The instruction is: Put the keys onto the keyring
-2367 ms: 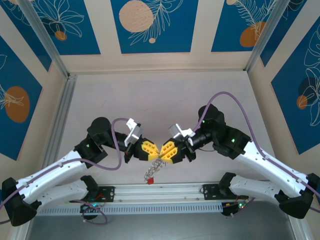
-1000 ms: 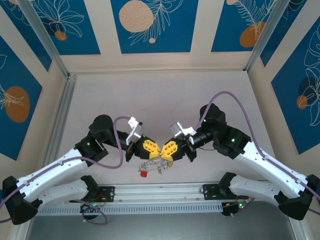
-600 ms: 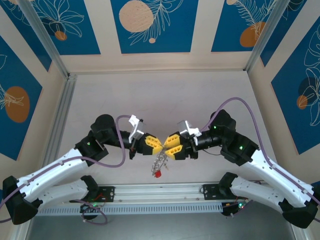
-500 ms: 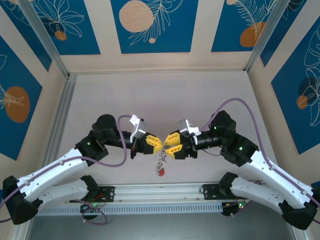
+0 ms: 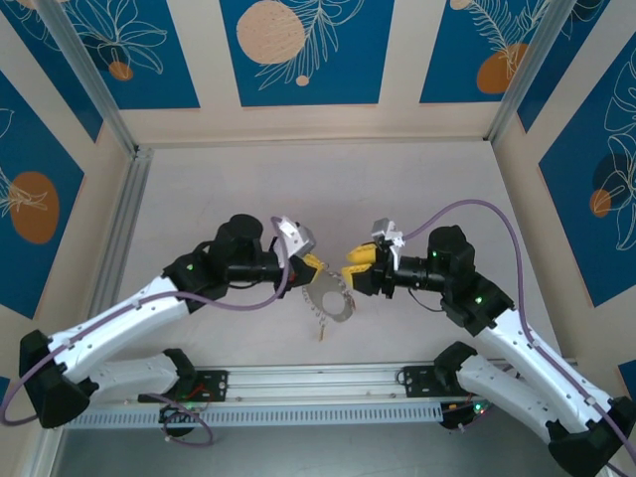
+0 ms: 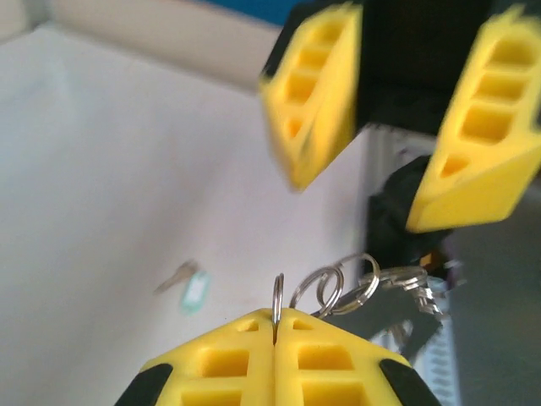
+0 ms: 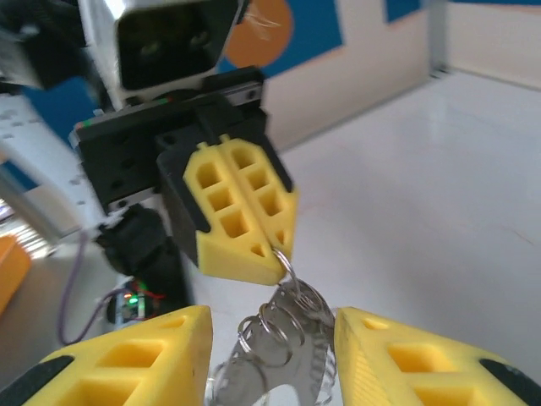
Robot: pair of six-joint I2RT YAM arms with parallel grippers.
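Right pincer (image 5: 350,271) has let go of the keyring (image 5: 333,301) since a second ago, and both arms have moved lower.
Top view: left pincer (image 5: 314,264) carries the keyring alone, above the table (image 5: 417,189), likely to put it down there. Left wrist view: its closed jaws clamp one thin wire loop, the grey plate hanging just beyond; the right pincer's jaws stand apart opposite; a teal key (image 6: 193,292) lies loose on the table below. Right wrist view: the keyring hangs between the spread yellow fingers (image 7: 135,359), apparently touching neither.
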